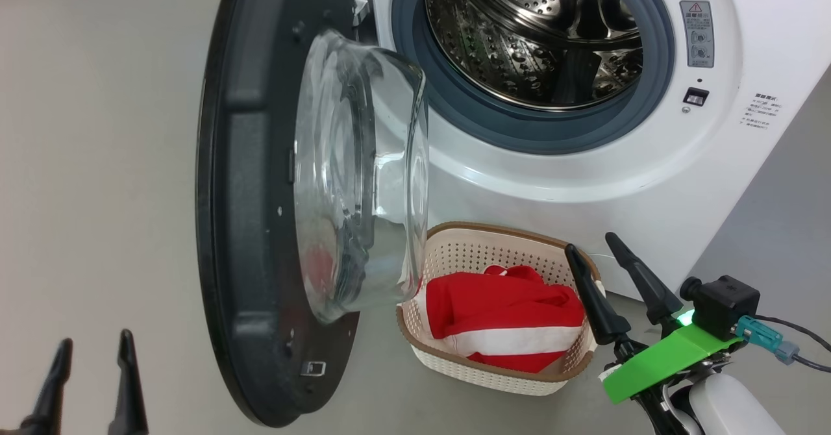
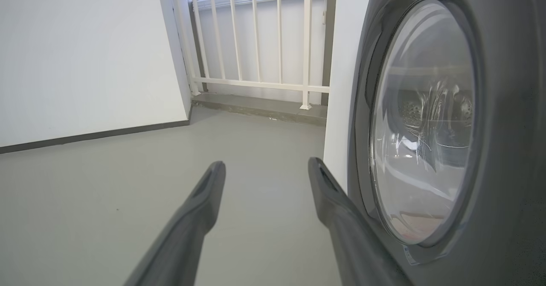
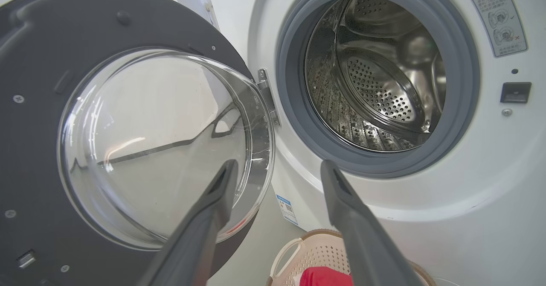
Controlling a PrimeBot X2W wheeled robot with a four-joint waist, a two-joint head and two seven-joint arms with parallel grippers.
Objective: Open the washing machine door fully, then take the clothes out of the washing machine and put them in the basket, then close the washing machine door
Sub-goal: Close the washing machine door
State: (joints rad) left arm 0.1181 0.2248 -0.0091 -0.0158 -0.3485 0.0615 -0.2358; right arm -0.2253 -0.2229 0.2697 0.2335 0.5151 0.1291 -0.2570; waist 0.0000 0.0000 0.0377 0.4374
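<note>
The white washing machine [image 1: 584,175] stands with its round black door [image 1: 247,195] swung wide to the left, glass bowl bulging out. Its steel drum [image 1: 539,39] shows bare metal. Red and white clothes [image 1: 506,321] lie in the cream basket [image 1: 454,247] on the floor below the opening. My right gripper [image 1: 592,241] is open just right of the basket, nothing between its fingers. My left gripper [image 1: 94,341] is open at the lower left, on the outer side of the door [image 2: 426,119]. In the right wrist view, the right gripper [image 3: 277,166] points between door [image 3: 38,106] and drum [image 3: 375,77], above the basket [image 3: 315,245].
Grey floor [image 1: 97,162] stretches left of the door. A white wall [image 2: 85,55] and a white railing [image 2: 256,34] stand beyond the left gripper [image 2: 266,166]. The machine's latch slot [image 1: 696,96] and warning label [image 1: 696,32] sit right of the opening.
</note>
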